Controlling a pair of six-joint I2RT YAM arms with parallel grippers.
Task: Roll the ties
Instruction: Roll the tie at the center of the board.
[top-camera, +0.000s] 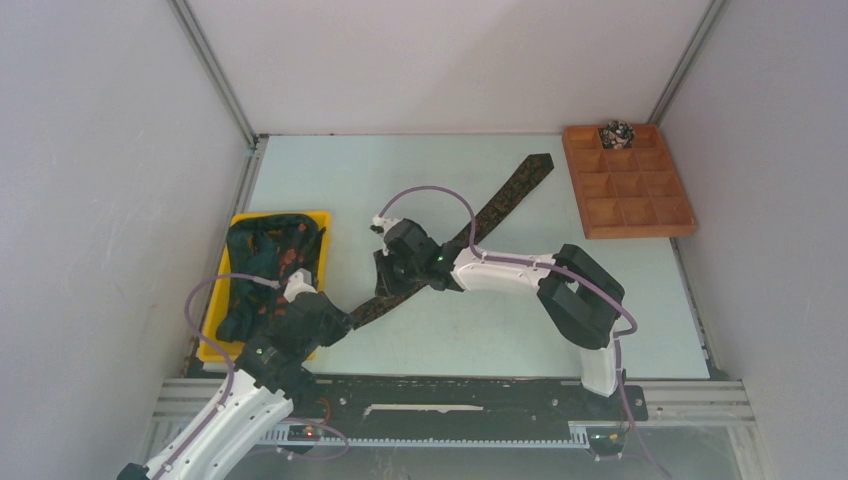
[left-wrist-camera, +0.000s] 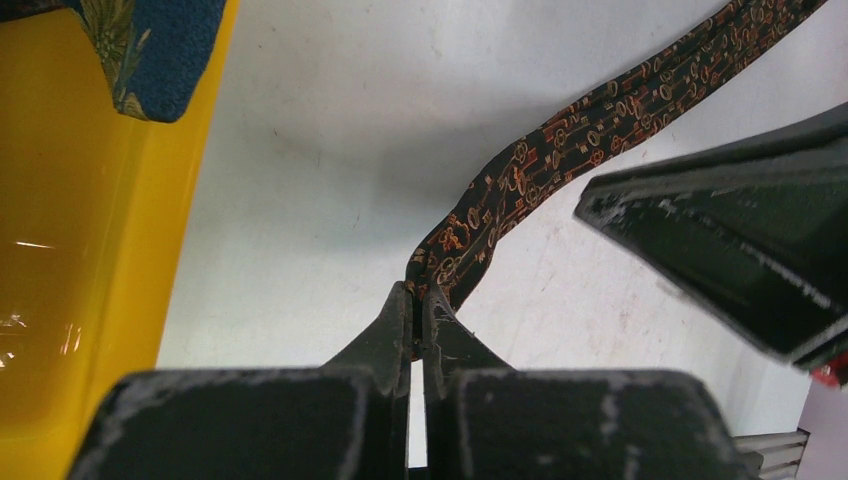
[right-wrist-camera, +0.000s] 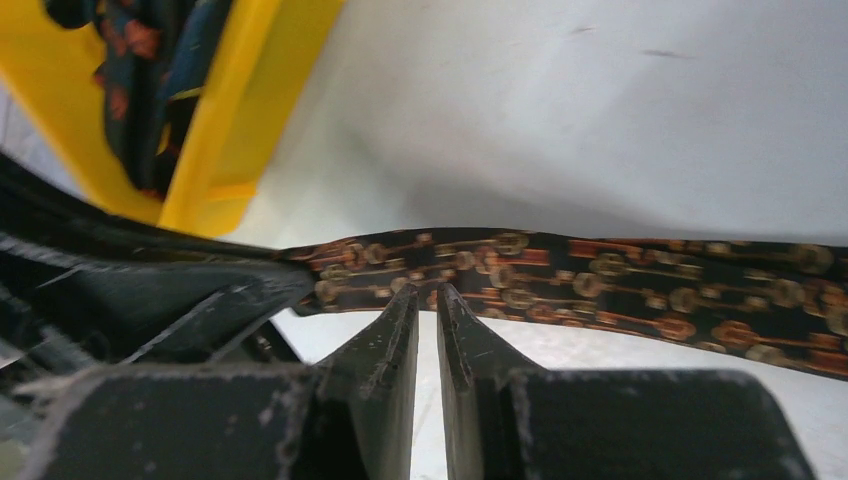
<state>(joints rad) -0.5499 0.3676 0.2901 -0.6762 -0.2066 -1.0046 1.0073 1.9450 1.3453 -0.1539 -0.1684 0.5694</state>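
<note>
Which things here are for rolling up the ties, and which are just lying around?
For the job:
long tie, its end pinched by the left gripper
right gripper
rolled tie in the wooden tray
pile of ties in the yellow bin

Just there:
purple cables
metal rail

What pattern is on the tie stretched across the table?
The tie is black with orange-gold keys; left wrist view.

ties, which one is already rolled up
The small coil in a far-row compartment of the wooden box. The long tie is stretched across the table, and the other ties sit heaped in the yellow tray.
</note>
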